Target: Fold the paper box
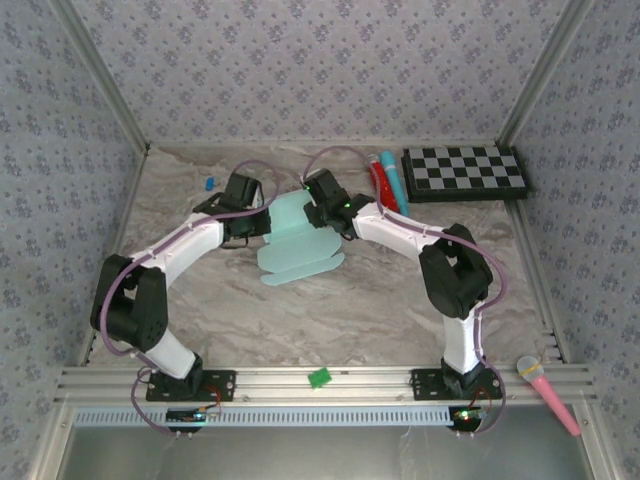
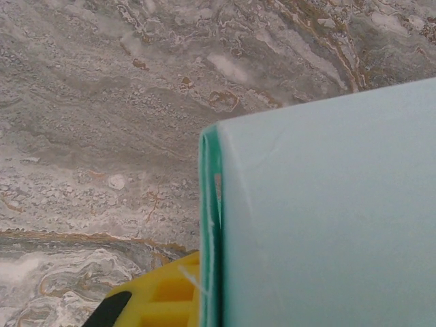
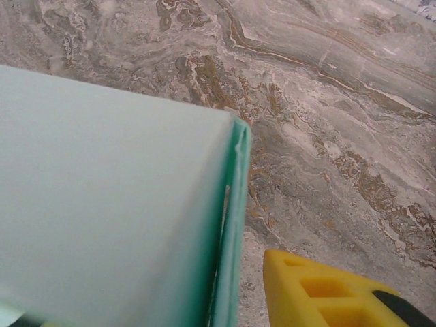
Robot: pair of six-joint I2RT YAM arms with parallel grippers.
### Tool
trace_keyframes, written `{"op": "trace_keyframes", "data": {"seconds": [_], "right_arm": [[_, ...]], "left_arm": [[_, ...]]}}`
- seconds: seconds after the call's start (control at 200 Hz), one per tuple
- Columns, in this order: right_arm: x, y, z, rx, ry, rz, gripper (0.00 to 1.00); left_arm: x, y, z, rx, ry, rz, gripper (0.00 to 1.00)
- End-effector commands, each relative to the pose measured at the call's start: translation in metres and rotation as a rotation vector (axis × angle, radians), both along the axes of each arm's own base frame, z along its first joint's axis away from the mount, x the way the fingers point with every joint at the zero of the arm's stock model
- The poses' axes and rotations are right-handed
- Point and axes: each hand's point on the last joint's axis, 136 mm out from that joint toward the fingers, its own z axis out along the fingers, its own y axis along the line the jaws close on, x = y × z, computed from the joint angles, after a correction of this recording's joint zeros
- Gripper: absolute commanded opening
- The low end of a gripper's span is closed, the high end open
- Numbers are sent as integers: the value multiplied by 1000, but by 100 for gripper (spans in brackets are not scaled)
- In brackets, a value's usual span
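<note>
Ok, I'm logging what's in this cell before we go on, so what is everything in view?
paper box: one, pale aqua, table centre, between the arms
checkerboard: one, black and white, far right
blue tube: one, blue, left of the checkerboard
red item: one, red, against the tube
dark-blue piece: one, tiny, far left
green piece: one, green, on the near rail
microphone: one, pink, near right corner
table: one, marbled grey-brown
left arm, right arm: two, white and black
left tool: shut on the box's edge
right tool: open, around the opposite edge
</note>
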Motion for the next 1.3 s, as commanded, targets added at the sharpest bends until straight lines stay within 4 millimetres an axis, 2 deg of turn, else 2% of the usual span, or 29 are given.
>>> {"op": "trace_keyframes", "data": {"seconds": [0.0,0.19,0.285,0.565,0.74,0.865,0.949,1.294], "right_arm": [[16,-11,21,13,-52,-79,35],[25,-26,15,-23,-64,-187,18],[28,-32,11,-36,-54,-235,13],[28,-33,1,-62,-28,-282,0],[25,-23,0,-32,-9,-226,0],[22,-10,5,14,-11,-160,18],[20,-7,9,28,-14,-146,25],[19,-7,26,54,-54,-152,33]], "left_arm": [[-2,-3,-1,17,27,-24,0],[-2,-3,-2,19,31,-27,0],[-2,-3,-2,20,31,-28,0],[0,-3,-3,19,31,-22,0],[-1,-4,-4,16,35,-22,0],[-1,-3,-5,18,36,-21,0],[-1,-3,-5,17,39,-19,0],[-2,-2,-8,26,46,-15,0]]}}
